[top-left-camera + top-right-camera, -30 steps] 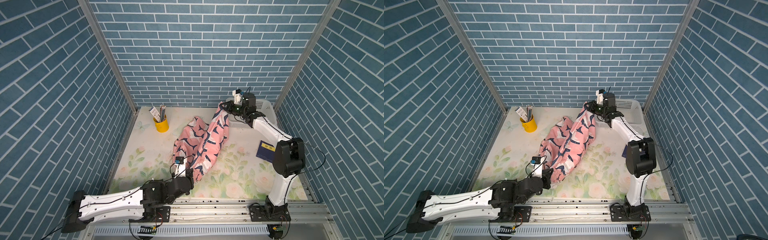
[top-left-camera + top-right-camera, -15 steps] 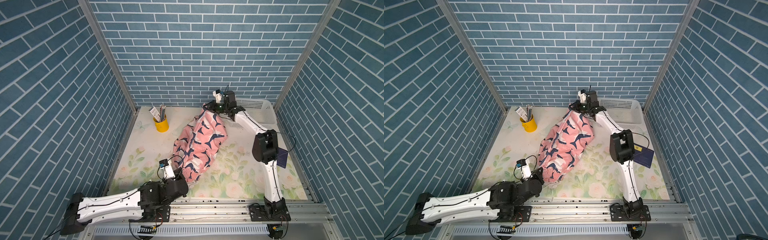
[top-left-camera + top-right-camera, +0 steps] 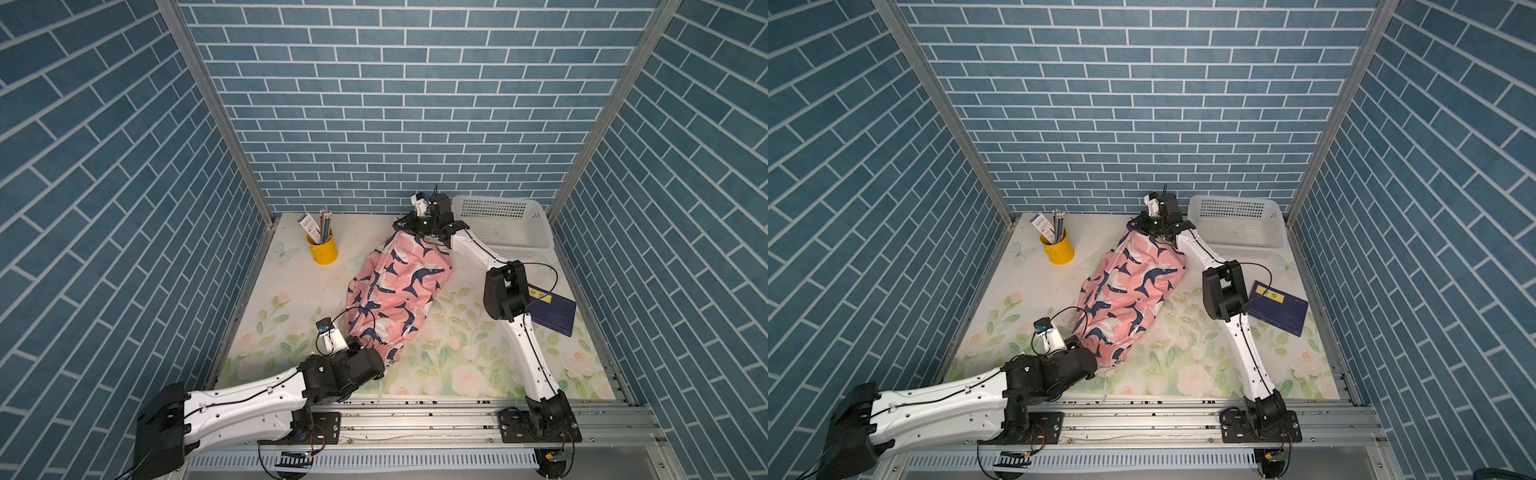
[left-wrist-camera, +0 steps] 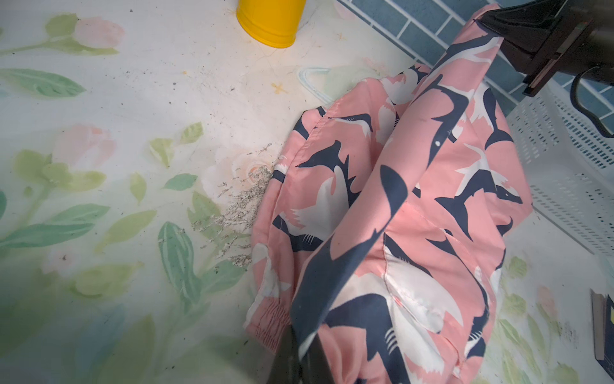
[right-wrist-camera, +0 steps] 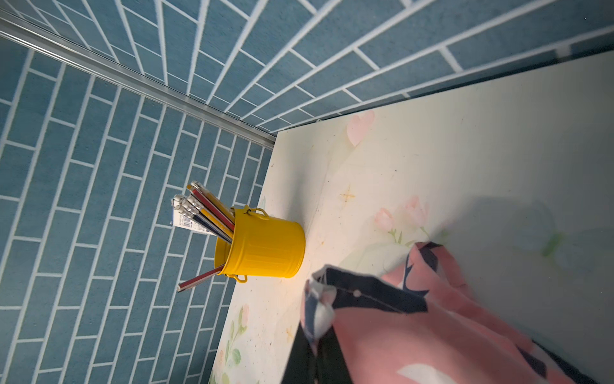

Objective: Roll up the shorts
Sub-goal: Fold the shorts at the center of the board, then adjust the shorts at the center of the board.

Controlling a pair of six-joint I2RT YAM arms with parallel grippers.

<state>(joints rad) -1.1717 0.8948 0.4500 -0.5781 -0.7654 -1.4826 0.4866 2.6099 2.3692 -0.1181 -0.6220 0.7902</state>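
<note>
The pink shorts (image 3: 399, 291) with navy-and-white sharks hang stretched between both grippers, running from near left to far right over the floral table in both top views (image 3: 1129, 291). My left gripper (image 3: 360, 347) (image 3: 1077, 343) is shut on the gathered waistband end; in the left wrist view its dark jaws (image 4: 300, 352) pinch the fabric (image 4: 415, 216). My right gripper (image 3: 401, 222) (image 3: 1134, 224) is shut on the hem end near the back wall, lifted off the table. The right wrist view shows the hem corner (image 5: 432, 325) clamped in the jaws (image 5: 315, 349).
A yellow cup (image 3: 322, 249) (image 3: 1057, 249) (image 5: 262, 249) of pencils stands at the back left. At the back right sits a white basket (image 3: 498, 224) (image 3: 1237, 224) right beside the right gripper. A navy book (image 3: 552, 313) (image 3: 1279, 307) lies by the right wall.
The right gripper has carried the hem end leftward along the back wall. The left gripper has drawn the waistband end left and lower. The shorts now hang lower between them.
</note>
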